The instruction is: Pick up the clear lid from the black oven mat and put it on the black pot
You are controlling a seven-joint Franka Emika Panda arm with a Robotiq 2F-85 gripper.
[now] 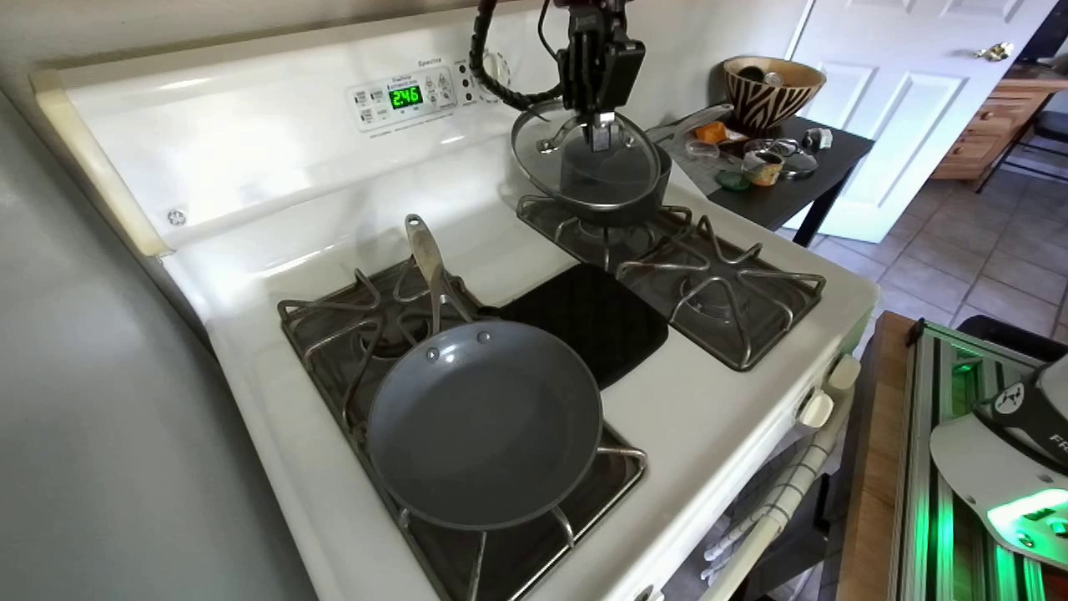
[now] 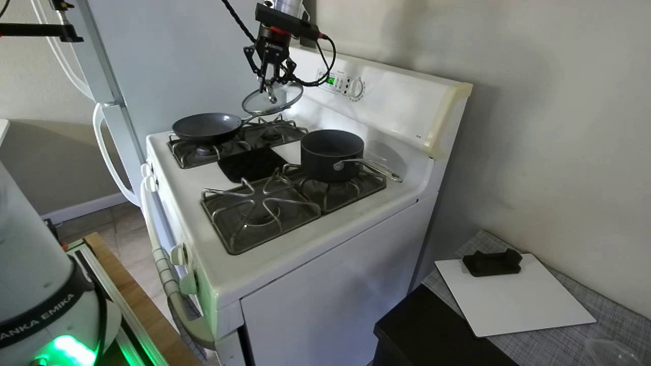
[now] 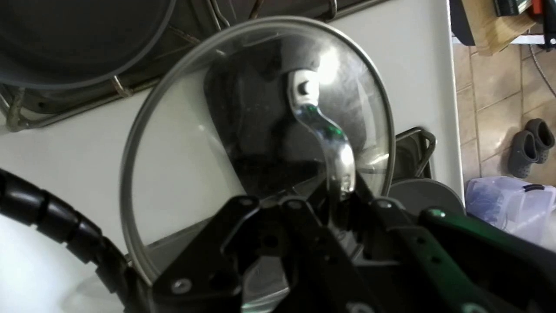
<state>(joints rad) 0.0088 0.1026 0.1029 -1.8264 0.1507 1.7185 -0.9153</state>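
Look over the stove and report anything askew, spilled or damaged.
The clear lid hangs tilted from the fingers; in an exterior view it slants while the black pot sits level. No spill or damage stands out.

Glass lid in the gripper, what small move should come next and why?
Probably carry the lid across toward the pot before lowering it. The gripper holds it by its handle, but in an exterior view the lid hangs in the air off to one side of the open pot, so lowering here would likely miss.
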